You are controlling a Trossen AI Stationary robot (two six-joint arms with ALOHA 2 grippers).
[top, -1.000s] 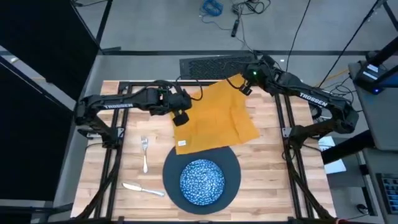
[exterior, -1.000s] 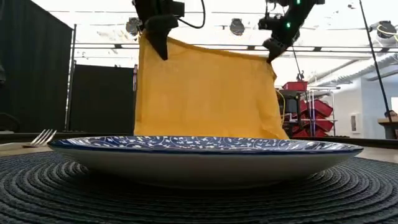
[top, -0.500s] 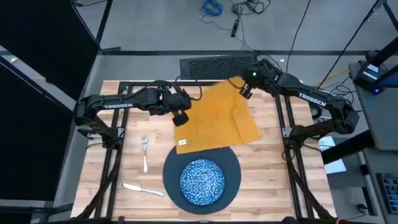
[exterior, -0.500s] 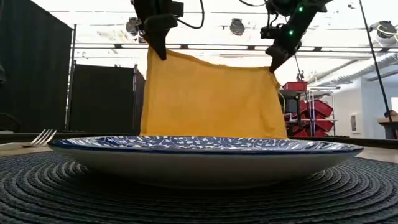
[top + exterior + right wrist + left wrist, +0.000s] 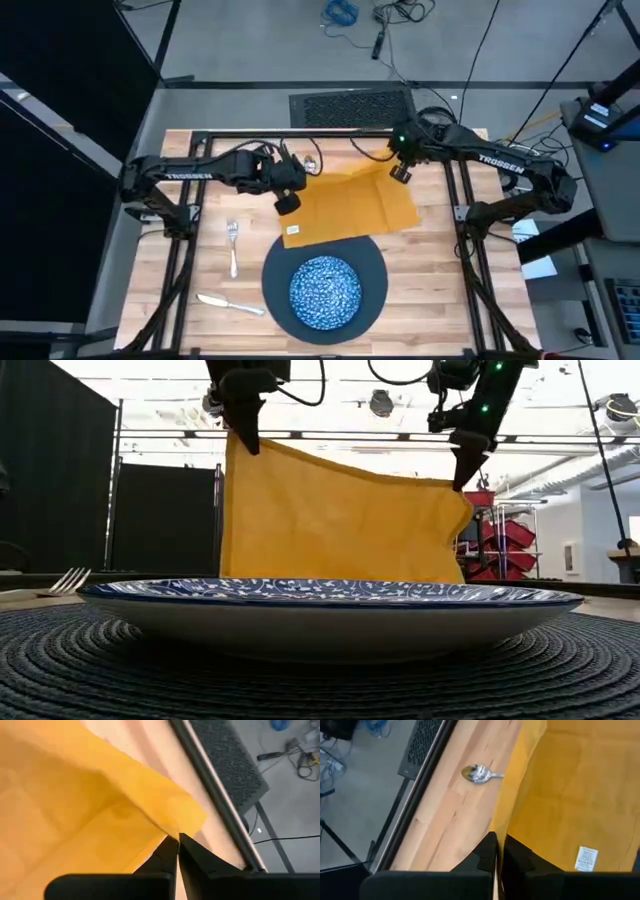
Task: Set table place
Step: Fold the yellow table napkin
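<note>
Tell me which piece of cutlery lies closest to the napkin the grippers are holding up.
The spoon: it lies right beside the napkin, near the table's far edge. The fork and knife lie farther off, left of the plate.

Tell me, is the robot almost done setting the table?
Partly. The plate is placed, and the fork and knife lie to its left. Right now the left tool and right tool each pinch a corner of the napkin, holding it up. Left to do: lay the napkin down and move the spoon from the table's far edge.
</note>
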